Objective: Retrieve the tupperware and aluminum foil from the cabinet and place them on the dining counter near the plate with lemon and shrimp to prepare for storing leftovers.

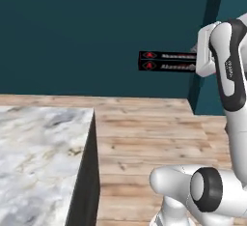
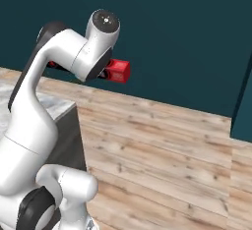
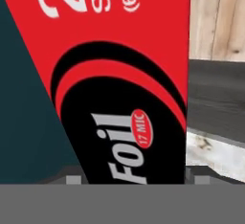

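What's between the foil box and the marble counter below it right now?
Nothing: the aluminum foil box hangs in the end effector above wooden floor, apart from the marble counter, in the left base view.

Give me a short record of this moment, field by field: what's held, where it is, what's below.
held item: aluminum foil, long black box with a red end
holder: pincer, closed on the box
height: in mid-air, off every surface
backdrop: dark teal wall
below: wooden floor
nearby: marble counter, at the left

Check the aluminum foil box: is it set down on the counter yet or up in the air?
In the air. The aluminum foil box is held level at the gripper, well above the marble counter and the wooden floor.
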